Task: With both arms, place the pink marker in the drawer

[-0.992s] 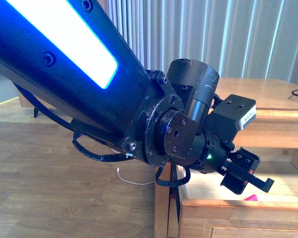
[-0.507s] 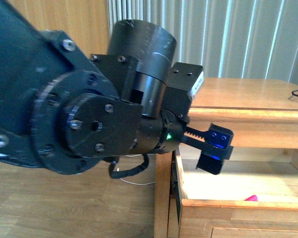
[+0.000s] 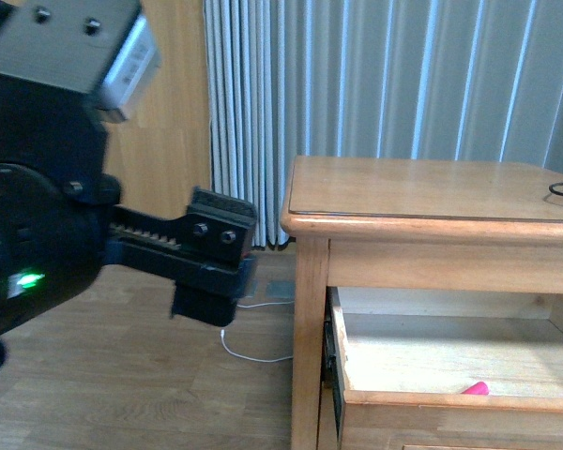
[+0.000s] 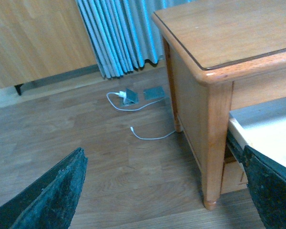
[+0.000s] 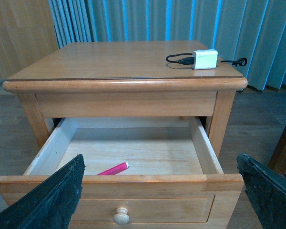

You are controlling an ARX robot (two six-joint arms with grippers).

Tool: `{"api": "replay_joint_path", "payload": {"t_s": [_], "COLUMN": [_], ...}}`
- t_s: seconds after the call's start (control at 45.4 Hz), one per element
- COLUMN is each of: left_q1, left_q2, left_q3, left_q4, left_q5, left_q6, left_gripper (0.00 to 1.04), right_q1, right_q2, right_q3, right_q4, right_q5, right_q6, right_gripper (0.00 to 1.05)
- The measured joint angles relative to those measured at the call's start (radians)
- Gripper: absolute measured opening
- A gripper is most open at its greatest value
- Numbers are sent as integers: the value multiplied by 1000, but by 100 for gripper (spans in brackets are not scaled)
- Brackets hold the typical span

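The pink marker (image 5: 113, 168) lies flat on the floor of the open drawer (image 5: 148, 179), near its front left. Only the marker's tip (image 3: 476, 387) shows over the drawer's front edge (image 3: 450, 398) in the front view. My right gripper (image 5: 159, 195) is open and empty, hanging in front of the drawer's front panel, with its fingers either side of it. My left gripper (image 3: 211, 267) is open and empty, left of the cabinet and clear of it. In the left wrist view it (image 4: 162, 200) hangs over the floor beside the cabinet leg.
The wooden cabinet (image 3: 432, 202) stands on a wood floor by grey curtains (image 3: 375, 75). A white charger with a black cable (image 5: 204, 59) lies on its top. A white cable and small plates (image 4: 138, 95) lie on the floor. The drawer's round knob (image 5: 121, 215) faces my right gripper.
My left arm has swung left, away from above the drawer, and now sits clear of the cabinet. The marker has stayed in the drawer.
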Motion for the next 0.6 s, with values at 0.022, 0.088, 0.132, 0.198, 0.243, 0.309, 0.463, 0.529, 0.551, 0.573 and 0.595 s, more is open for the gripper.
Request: {"api": "replay_joint_path", "payload": {"t_s": [0.022,0.088,0.132,0.198,0.243,0.309,0.463,0.529,0.551,0.573,0.595], "left_q1": [-1,-1,0,8,17,31,56,52,45,35,28], "left_q2": [-23,-90,-124,-196,-259,-337,-516,-589,-624,-657,-680], "left_q3": [-18,-74,-101,-152,-192,-233,-320,-353,-368,-384,-395], "left_q4": [0,-8,-12,-41,-70,-117,-239,-283,-303,-323,-341], "left_q5": [-12,-42,-60,-88,-107,-123,-167,-196,-212,-228,-237], "left_q6": [0,0,-1,-11,-24,-45,-101,-120,-131,-147,-157], "left_gripper": [99,99,99,99,99,99,99,99,99,99,99], "right_q1": [0,0,0,0,0,0,0,0,0,0,0], "right_q2": [0,0,0,0,0,0,0,0,0,0,0], "right_q3": [0,0,0,0,0,0,0,0,0,0,0], "right_q4": [0,0,0,0,0,0,0,0,0,0,0], "right_q5": [0,0,0,0,0,0,0,0,0,0,0], "right_q6": [0,0,0,0,0,0,0,0,0,0,0], "right_gripper": [96,96,96,96,96,96,96,96,96,96,96]}}
